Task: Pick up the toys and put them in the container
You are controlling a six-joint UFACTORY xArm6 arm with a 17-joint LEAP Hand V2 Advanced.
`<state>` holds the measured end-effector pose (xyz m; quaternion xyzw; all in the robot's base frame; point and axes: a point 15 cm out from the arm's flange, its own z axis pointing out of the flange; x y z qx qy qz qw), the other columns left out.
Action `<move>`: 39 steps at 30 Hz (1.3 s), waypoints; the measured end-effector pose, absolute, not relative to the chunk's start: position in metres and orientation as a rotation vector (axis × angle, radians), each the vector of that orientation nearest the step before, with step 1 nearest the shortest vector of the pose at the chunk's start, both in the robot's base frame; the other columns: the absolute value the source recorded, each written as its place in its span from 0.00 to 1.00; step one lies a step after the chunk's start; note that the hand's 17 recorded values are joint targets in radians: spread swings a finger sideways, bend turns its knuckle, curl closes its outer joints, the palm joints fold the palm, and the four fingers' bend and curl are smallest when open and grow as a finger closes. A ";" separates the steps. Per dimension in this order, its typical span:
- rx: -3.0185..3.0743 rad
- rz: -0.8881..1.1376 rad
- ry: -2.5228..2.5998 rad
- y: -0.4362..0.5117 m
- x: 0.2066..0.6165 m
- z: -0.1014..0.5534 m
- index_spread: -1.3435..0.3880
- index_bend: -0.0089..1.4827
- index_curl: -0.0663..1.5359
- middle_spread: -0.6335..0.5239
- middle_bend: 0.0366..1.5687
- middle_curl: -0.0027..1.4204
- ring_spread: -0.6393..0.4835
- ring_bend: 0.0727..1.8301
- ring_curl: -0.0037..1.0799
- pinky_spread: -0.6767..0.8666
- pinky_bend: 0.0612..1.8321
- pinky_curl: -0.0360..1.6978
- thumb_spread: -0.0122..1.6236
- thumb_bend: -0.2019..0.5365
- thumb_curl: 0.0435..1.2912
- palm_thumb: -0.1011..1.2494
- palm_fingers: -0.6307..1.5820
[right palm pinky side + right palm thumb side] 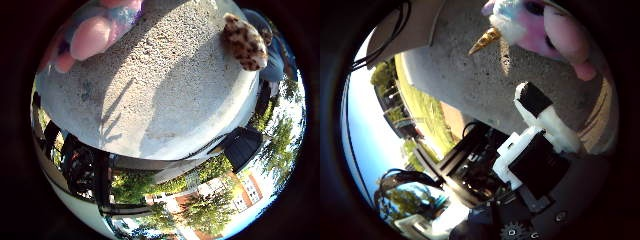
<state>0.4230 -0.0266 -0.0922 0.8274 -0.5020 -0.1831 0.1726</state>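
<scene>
1. Little finger side view: palm looks down on a rough grey concrete worktop (150,90). Two toys sit on it, well apart: a soft pink, blue and purple plush unicorn (92,32) at one edge and a small brown-spotted plush animal (245,42) at the opposite edge. Past the rim it's trees, brick buildings and some dark objects. None of the hand shows here

2. Thumb side view: same unicorn, closer, with its gold horn (485,41) pointing out over the concrete. One white-and-black part of the hand (540,135) reaches out fairly straight toward the unicorn with clear concrete between, so nothing is held. Only that part shows, so I can't tell how wide the fingers are spread overall

3. Progress: looks like early days to me, both toys are on the worktop and neither is grasped

4. Container: can't see one in either view, so no clue what's in it
</scene>
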 end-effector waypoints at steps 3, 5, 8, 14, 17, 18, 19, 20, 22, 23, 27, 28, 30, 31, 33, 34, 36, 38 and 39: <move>2.358 -0.512 -1.410 -0.028 0.425 -0.091 0.62 0.09 0.21 0.48 0.34 0.35 0.71 0.44 0.41 0.68 0.33 0.06 0.68 0.25 0.27 0.64 0.74; 2.357 -0.513 -1.411 -0.029 0.425 -0.091 0.60 0.08 0.20 0.46 0.40 0.40 0.68 0.52 0.47 0.67 0.35 0.07 0.68 0.25 0.28 0.66 0.75; 2.363 -0.504 -1.423 -0.034 0.430 -0.087 0.55 0.09 0.17 0.42 0.51 0.47 0.63 0.60 0.56 0.67 0.43 0.08 0.67 0.27 0.30 0.70 0.75; 2.376 -0.474 -1.502 -0.052 0.441 -0.054 0.44 0.18 0.15 0.37 0.60 0.57 0.55 0.66 0.65 0.64 0.68 0.14 0.68 0.30 0.37 0.81 0.77; 2.399 -0.466 -1.540 -0.041 0.448 -0.031 0.40 0.23 0.16 0.36 0.62 0.61 0.53 0.68 0.68 0.62 0.74 0.17 0.68 0.29 0.40 0.83 0.75; 2.408 -0.469 -1.552 -0.037 0.449 -0.022 0.38 0.25 0.16 0.35 0.63 0.63 0.52 0.69 0.69 0.61 0.76 0.18 0.69 0.28 0.41 0.82 0.75; 2.417 -0.473 -1.564 -0.032 0.451 -0.009 0.36 0.27 0.16 0.35 0.64 0.64 0.51 0.69 0.70 0.61 0.78 0.19 0.69 0.27 0.42 0.82 0.74; 2.430 -0.475 -1.567 -0.029 0.453 0.003 0.35 0.28 0.16 0.35 0.64 0.66 0.51 0.70 0.71 0.60 0.80 0.20 0.69 0.26 0.43 0.82 0.73; 2.446 -0.484 -1.594 -0.021 0.455 0.036 0.32 0.32 0.17 0.34 0.66 0.68 0.50 0.72 0.73 0.59 0.82 0.22 0.69 0.26 0.44 0.82 0.71; 2.461 -0.483 -1.601 -0.016 0.457 0.052 0.30 0.34 0.17 0.34 0.67 0.70 0.49 0.72 0.73 0.58 0.83 0.22 0.70 0.26 0.45 0.81 0.70; 2.542 -0.435 -1.618 0.013 0.466 0.111 0.25 0.40 0.19 0.33 0.70 0.74 0.48 0.75 0.76 0.55 0.86 0.25 0.70 0.26 0.47 0.81 0.67; 2.575 -0.418 -1.609 0.029 0.468 0.126 0.24 0.41 0.19 0.33 0.71 0.75 0.48 0.76 0.76 0.55 0.87 0.26 0.71 0.25 0.48 0.80 0.66; 2.639 -0.390 -1.577 0.060 0.470 0.149 0.22 0.43 0.21 0.32 0.72 0.76 0.47 0.78 0.77 0.54 0.88 0.27 0.71 0.26 0.49 0.80 0.65; 2.668 -0.381 -1.558 0.078 0.470 0.158 0.22 0.44 0.21 0.32 0.72 0.76 0.47 0.78 0.77 0.54 0.89 0.28 0.71 0.26 0.49 0.80 0.64; 2.715 -0.366 -1.517 0.110 0.467 0.171 0.20 0.46 0.22 0.32 0.74 0.78 0.47 0.80 0.78 0.53 0.89 0.29 0.72 0.26 0.50 0.79 0.63; 2.731 -0.361 -1.498 0.129 0.464 0.176 0.19 0.47 0.23 0.32 0.74 0.78 0.47 0.80 0.78 0.53 0.90 0.30 0.72 0.26 0.50 0.79 0.62; 2.757 -0.337 -1.480 0.157 0.464 0.186 0.18 0.49 0.25 0.32 0.75 0.79 0.47 0.82 0.79 0.52 0.91 0.31 0.72 0.25 0.51 0.79 0.61; 2.796 -0.297 -1.460 0.186 0.471 0.201 0.17 0.50 0.26 0.32 0.77 0.80 0.47 0.83 0.79 0.52 0.91 0.32 0.72 0.26 0.52 0.79 0.60; 2.807 -0.284 -1.455 0.200 0.472 0.205 0.16 0.51 0.27 0.32 0.77 0.80 0.47 0.83 0.79 0.52 0.91 0.33 0.72 0.26 0.52 0.79 0.60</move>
